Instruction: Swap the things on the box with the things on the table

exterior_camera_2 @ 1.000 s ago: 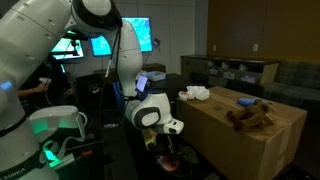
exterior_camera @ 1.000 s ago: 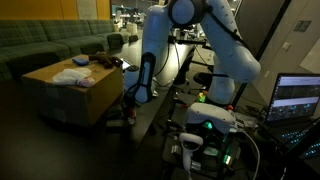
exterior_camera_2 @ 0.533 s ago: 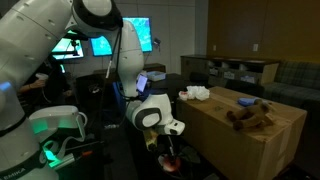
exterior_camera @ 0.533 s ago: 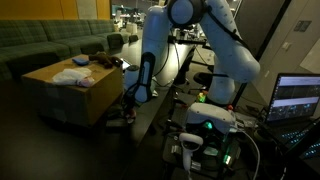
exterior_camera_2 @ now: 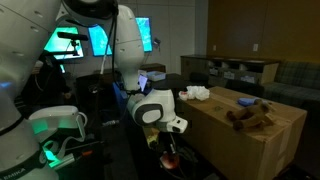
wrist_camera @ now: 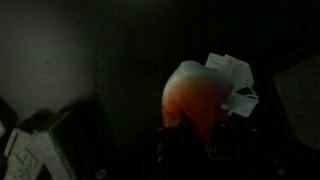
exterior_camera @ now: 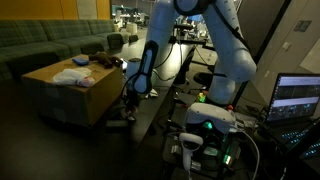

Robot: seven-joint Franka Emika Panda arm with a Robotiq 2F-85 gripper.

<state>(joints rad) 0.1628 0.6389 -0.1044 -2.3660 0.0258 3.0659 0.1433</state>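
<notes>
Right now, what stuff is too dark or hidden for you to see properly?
1. Wrist view: the orange thing with a white tag is blurred and in deep shadow, so I cannot tell what it is.
2. Exterior view: the gripper is small and dim, low beside the box. It grips the orange thing.
3. Exterior view: the blue thing on the box is too small to name.

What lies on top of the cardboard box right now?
On the box: a crumpled white cloth, a small blue item and a brown furry thing. Whatever lies under the cloth is covered.
</notes>
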